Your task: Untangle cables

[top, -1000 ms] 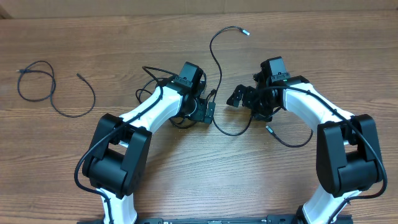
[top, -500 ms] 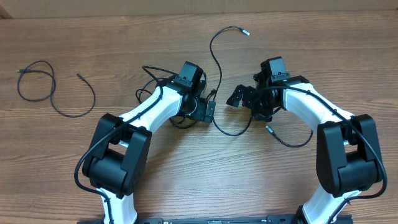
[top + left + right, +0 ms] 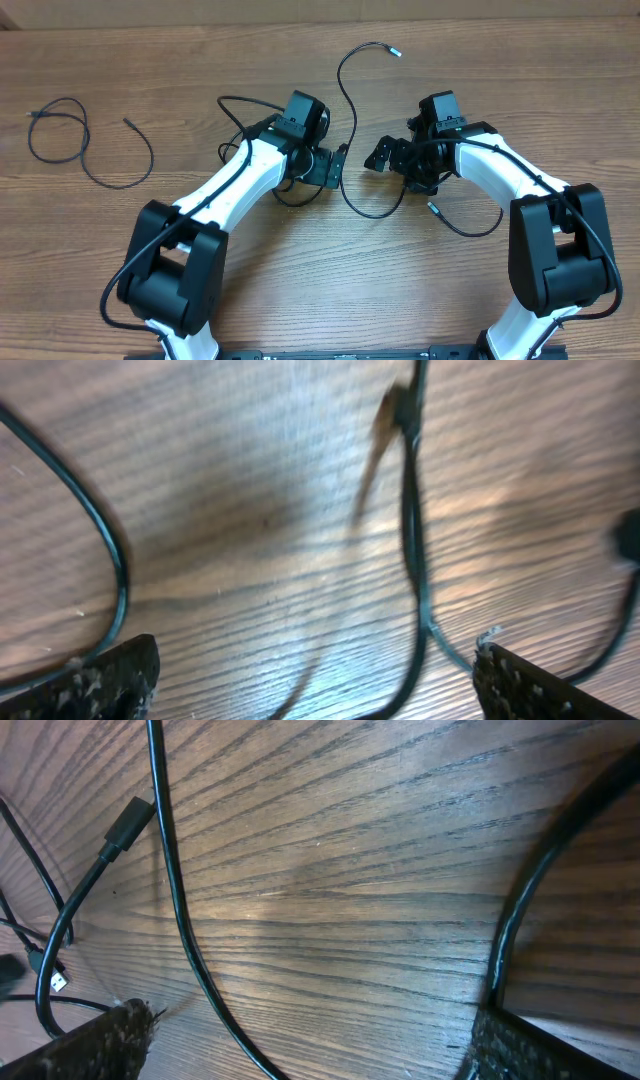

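The cables lie on the wooden table. One long black cord (image 3: 351, 110) runs from a silvery tip (image 3: 397, 52) down into a curve between my two grippers. A small tangle (image 3: 288, 196) lies under my left wrist. A short cord (image 3: 470, 228) lies by my right arm. My left gripper (image 3: 335, 170) is open low over the table, with a cord (image 3: 415, 560) passing between its fingers (image 3: 315, 690). My right gripper (image 3: 380, 158) is open. A cord (image 3: 180, 920) crosses between its fingers (image 3: 310, 1050) and a thicker one (image 3: 510, 930) runs beside the right finger.
A separate black cord (image 3: 80, 150) lies in loose loops at the far left of the table. In the right wrist view, a plug end (image 3: 128, 822) and more strands lie at the left edge. Another strand (image 3: 110, 550) curves by my left finger.
My left arm has shifted, its elbow swinging left, and its gripper has moved slightly up and left over the tangle. The right arm has not moved.
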`<state>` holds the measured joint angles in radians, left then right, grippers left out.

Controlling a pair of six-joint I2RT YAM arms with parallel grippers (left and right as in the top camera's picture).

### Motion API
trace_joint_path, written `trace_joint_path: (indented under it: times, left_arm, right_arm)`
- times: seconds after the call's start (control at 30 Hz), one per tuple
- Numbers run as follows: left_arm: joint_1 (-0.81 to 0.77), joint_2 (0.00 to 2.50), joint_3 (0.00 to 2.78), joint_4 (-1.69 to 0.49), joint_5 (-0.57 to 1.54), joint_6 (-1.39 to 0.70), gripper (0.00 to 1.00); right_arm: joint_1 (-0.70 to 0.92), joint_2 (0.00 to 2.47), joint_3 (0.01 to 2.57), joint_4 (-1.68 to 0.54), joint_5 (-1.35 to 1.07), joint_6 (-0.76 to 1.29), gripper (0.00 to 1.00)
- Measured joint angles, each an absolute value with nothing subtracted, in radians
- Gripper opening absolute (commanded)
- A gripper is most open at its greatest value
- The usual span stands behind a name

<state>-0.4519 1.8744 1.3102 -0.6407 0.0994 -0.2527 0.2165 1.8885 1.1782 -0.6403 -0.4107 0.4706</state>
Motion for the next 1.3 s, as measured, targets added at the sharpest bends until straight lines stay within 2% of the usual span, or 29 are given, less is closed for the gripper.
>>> trace_joint_path:
  times: [0.33,0.57,0.63,0.67,0.7,1.3]
  left_arm:
    - [-0.453,1.87,1.315,-0.572,0.092,-0.298,1.0]
    - [-0.485,1.91,1.316,-0.54,0.089,-0.312,0.62]
    - [-0.493,1.942,1.316,-0.527,0.089,-0.315,0.47]
    - [-0.498,1.956,1.316,-0.522,0.089,-0.317,0.31]
    - [-0.498,1.975,1.316,-0.519,0.088,-0.314,0.04]
    - [-0.5,1.977,1.37,-0.557,0.038,-0.315,0.04]
  right_arm:
    - [0.216,1.888,1.178,-0.64,-0.411,0.471,1.0]
    - [0.216,1.888,1.178,-0.64,-0.411,0.471,1.0]
    - [0.216,1.888,1.178,-0.64,-0.411,0.471,1.0]
    - [0.216,1.888,1.178,-0.639,-0.411,0.471,1.0]
    - [0.216,1.888,1.178,-0.64,-0.411,0.47,1.0]
    - [0.216,1.888,1.178,-0.64,-0.411,0.471,1.0]
